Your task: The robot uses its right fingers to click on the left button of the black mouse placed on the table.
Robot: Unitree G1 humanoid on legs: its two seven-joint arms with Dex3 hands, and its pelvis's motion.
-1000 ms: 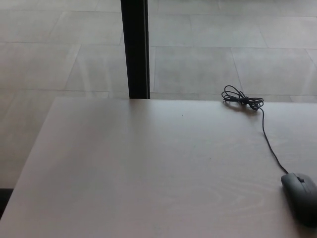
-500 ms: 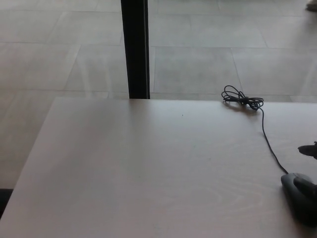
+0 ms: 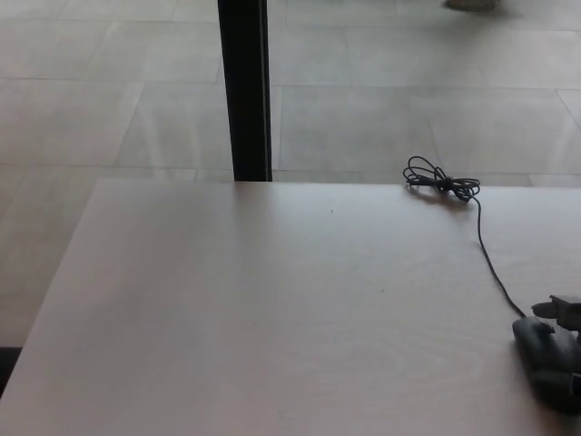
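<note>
Right hand point(image 3: 565, 313) now in at surface point(image 3: 272, 318) right edge, over mouse point(image 3: 547, 359) front; finger state unclear. Click likely imminent. Left hand absent.

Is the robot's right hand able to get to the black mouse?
Probably yes. The right hand is already at the picture's right edge, right by the black mouse, and nothing lies between them. Whether it touches the button is unclear.

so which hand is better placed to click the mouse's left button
Right. The black mouse lies at the table's right edge, and the right hand already shows there, just above it. The left hand is not in view, and would probably have to cross the whole table.
</note>
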